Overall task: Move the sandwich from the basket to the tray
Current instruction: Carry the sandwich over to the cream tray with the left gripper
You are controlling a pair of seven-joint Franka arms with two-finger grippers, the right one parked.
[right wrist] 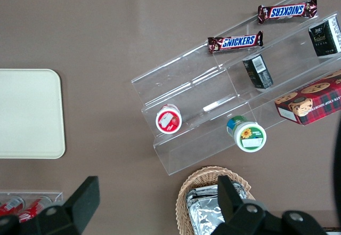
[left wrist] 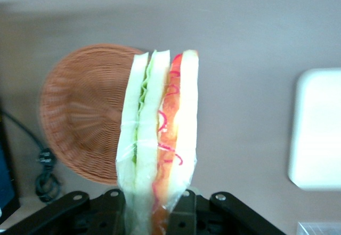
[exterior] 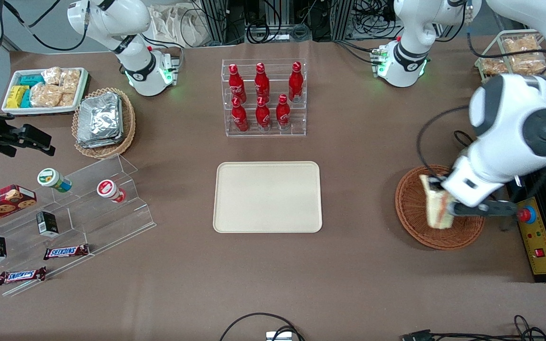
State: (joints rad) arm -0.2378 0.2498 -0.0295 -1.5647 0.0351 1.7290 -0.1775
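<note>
The sandwich (exterior: 435, 208), a wrapped wedge of pale bread with orange-red filling, is held in my left gripper (exterior: 448, 208) above the reddish-brown wicker basket (exterior: 413, 208). In the left wrist view the sandwich (left wrist: 160, 139) stands on edge between the black fingers (left wrist: 184, 213), with the basket (left wrist: 80, 118) below it, lifted clear. The cream-beige tray (exterior: 268, 196) lies flat at the table's middle, toward the parked arm from the basket, bare. Its rim shows in the left wrist view (left wrist: 314, 128).
A clear rack of red bottles (exterior: 263, 97) stands farther from the camera than the tray. A control box with a red button (exterior: 529, 215) lies beside the basket. Clear tiered shelves (exterior: 64, 213) with snacks and a tan basket of foil packs (exterior: 104, 122) lie toward the parked arm's end.
</note>
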